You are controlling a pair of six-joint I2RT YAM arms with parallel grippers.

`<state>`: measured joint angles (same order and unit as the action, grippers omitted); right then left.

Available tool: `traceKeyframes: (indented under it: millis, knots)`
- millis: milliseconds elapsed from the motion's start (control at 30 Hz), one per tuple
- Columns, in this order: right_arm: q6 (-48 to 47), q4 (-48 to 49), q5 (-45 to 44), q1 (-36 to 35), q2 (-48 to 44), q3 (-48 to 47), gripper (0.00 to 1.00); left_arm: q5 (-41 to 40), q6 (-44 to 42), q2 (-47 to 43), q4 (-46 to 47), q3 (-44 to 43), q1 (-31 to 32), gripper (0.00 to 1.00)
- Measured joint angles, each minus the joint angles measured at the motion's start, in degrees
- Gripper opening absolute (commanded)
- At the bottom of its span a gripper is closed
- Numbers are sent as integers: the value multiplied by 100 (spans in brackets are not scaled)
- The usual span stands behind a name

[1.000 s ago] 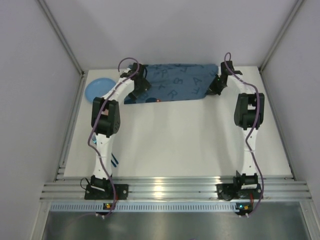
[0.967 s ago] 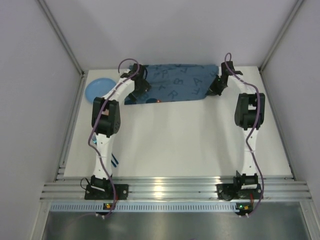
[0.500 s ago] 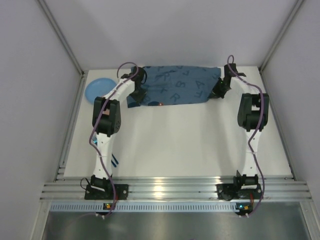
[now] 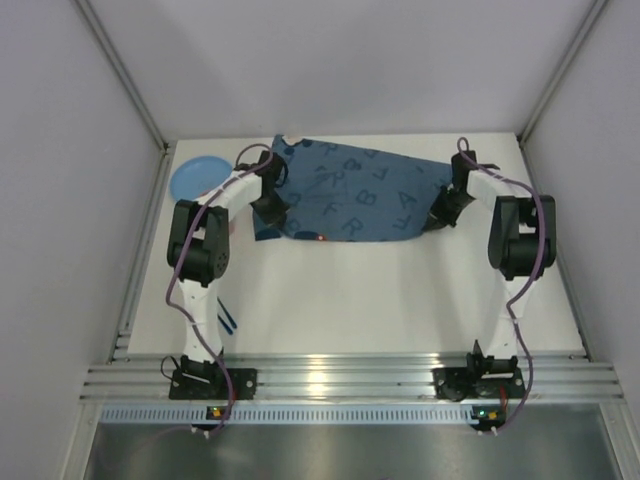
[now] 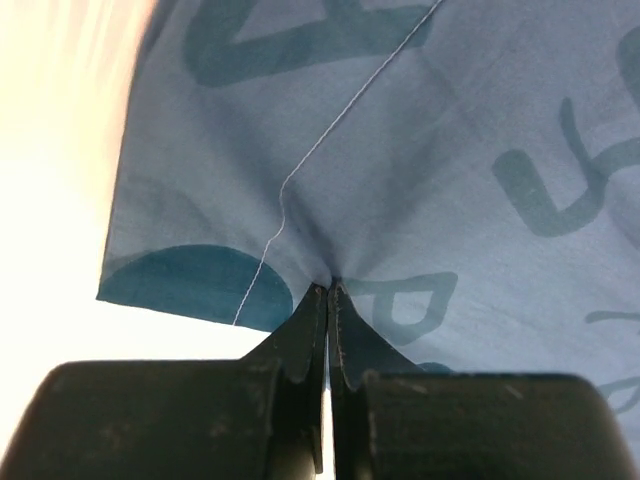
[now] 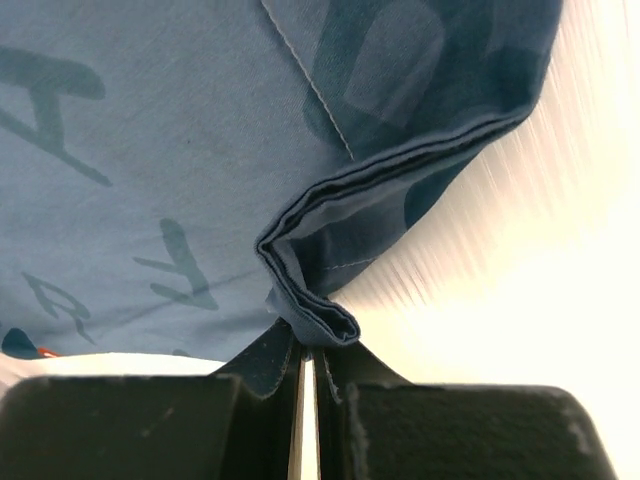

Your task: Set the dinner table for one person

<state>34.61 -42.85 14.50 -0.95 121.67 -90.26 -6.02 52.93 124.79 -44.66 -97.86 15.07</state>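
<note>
Since a second ago the left claw (image 5: 328, 290) has gone from gaping to clenched. Both arms have drawn back toward their bases. The blue letter-printed placemat (image 4: 350, 195) has come with them, away from the back wall, and now lies skewed.

The left claw (image 4: 270, 205) pinches the placemat's near left edge. In the left wrist view its two black fingers (image 5: 305, 320) meet with almost no gap, and the cloth (image 5: 400, 150) puckers into small folds right at their tips. A loose pale thread (image 5: 300, 170) runs up across the fabric ahead of this claw.

The right claw (image 6: 305, 350) is likewise clenched on the placemat. A doubled, hemmed corner of the cloth (image 6: 310, 315) is bunched just ahead of its fingertips, and the rest of the fabric (image 6: 150, 150) spreads away to the claw's left. From above, this claw (image 4: 440, 215) sits at the placemat's right end.

The white worktop (image 4: 350, 300) lies beneath both claws and stretches, bare but for some blue-handled utensils by the left arm, from them back to the silver slotted rail (image 4: 350, 378) where the arms are bolted. A round blue plate (image 4: 195, 178) rests on the worktop to the left of the left claw, near it but apart from the cloth.
</note>
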Motion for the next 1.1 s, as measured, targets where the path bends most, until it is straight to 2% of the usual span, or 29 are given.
traceKeyframes:
  millis: [167, 300, 433, 533, 600, 733, 867, 933, 1000, 1100]
  knots:
    - [-125, -719, -50, 2, -662, 695, 0, 348, -365, -721, -498, 765, 76, 0]
    - [-278, -1467, -144, 0, -1537, 778, 0, 509, -625, -1460, -839, 1014, 133, 0]
    - [-376, -1589, -221, 72, -2610, 896, 0, 892, -793, -2288, -732, 1552, 166, 0]
    - [-463, -1698, -22, 236, -2406, 713, 0, 1252, -883, -2243, -702, 1558, 162, 0]
    - [-509, -1679, 118, 302, -1506, 90, 0, 1390, -966, -1753, -691, 1121, 162, 0]
    - [-538, -1738, 227, 313, 323, -1596, 0, 1364, -1141, -168, -940, -1058, 155, 0]
    - [-619, -1976, 286, 315, 962, -3412, 0, 1327, -1130, 562, -1117, -2962, 103, 0]
    - [-660, -1797, 343, 317, 664, -3836, 0, 1316, -1134, 551, -1099, -3560, 68, 0]
    - [-710, -1482, 382, 315, -205, -3418, 0, 1300, -1163, 144, -990, -3486, 52, 0]
    - [-717, -903, 372, 295, -2352, -1775, 0, 1241, -1272, -1241, -592, -2100, 28, 0]
